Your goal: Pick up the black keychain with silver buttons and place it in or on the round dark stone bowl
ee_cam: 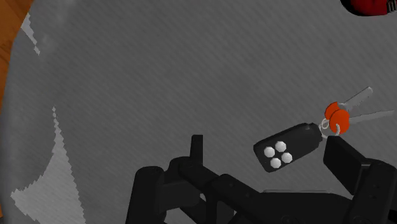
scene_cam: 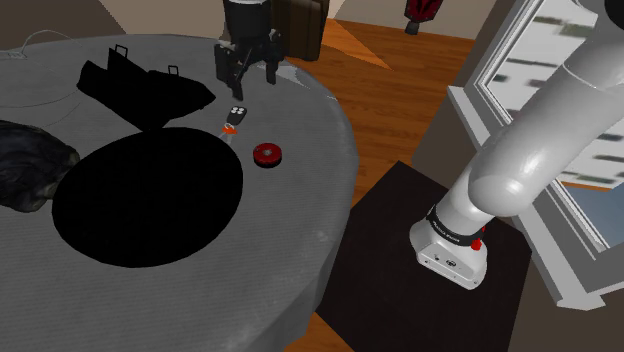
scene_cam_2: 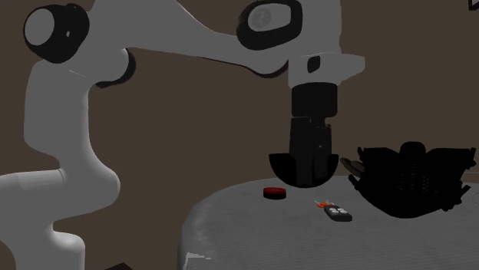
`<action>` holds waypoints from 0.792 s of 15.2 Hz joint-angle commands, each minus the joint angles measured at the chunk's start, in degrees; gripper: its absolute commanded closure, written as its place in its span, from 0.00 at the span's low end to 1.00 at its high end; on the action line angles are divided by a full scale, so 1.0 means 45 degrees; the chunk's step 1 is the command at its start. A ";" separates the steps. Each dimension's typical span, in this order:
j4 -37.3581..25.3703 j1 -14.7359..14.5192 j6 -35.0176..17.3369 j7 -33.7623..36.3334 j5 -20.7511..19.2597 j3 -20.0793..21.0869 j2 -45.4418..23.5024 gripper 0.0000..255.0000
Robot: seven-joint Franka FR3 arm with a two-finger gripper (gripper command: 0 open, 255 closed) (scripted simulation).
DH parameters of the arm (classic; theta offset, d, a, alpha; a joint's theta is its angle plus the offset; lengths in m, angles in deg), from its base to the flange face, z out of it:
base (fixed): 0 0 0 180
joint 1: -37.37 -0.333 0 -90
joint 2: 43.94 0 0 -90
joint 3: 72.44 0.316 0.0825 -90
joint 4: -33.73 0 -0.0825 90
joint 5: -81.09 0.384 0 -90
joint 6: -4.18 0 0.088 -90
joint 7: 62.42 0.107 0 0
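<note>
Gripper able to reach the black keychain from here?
Probably yes. The gripper hangs open just above the keychain, which lies on bare table with nothing over it; the red disc sits apart.

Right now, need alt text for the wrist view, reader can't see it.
A black key fob with four silver round buttons, ringed to two grey keys with orange-red heads, lies on a grey tabletop between the open fingers of the black gripper, not clasped. A dark red round object sits beyond the keys.
</note>
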 commanded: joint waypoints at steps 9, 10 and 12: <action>-0.1132 -0.0453 -0.0798 0.1364 -0.0904 0.0389 -0.2119 0.00; -0.0976 -0.0451 -0.0966 0.1370 -0.0913 0.0387 -0.2133 0.00; -0.0886 -0.0451 -0.1062 0.1374 -0.0917 0.0385 -0.2141 0.00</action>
